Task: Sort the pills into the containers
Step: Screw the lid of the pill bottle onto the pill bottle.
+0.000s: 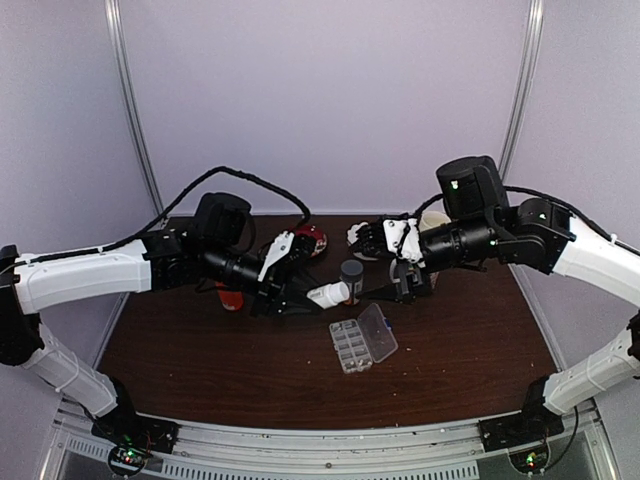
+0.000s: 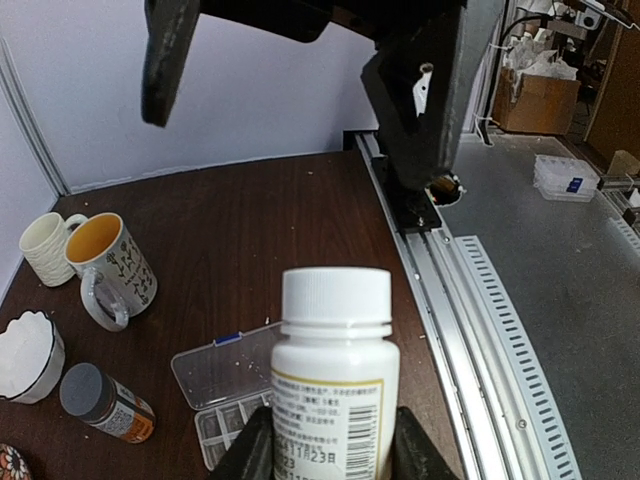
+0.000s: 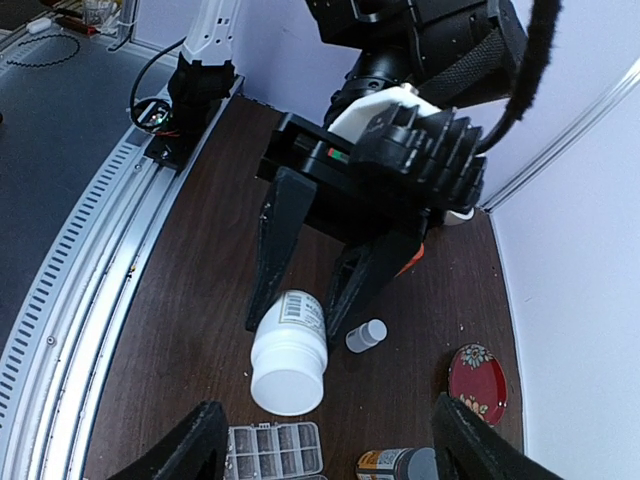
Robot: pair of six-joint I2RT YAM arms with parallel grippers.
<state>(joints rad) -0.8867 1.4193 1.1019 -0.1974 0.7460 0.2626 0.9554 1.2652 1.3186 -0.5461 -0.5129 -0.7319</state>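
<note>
My left gripper is shut on a white capped bottle and holds it sideways above the table. In the left wrist view the bottle sits between my fingers. The clear organizer box lies open just in front of the bottle, its lid folded back; it also shows in the left wrist view and the right wrist view. My right gripper is open and empty, facing the bottle's cap. I cannot make out any pills.
An orange bottle with a grey cap stands behind the organizer. A small white vial lies on the table. A red plate is at the back, and two mugs and a white bowl at the back right.
</note>
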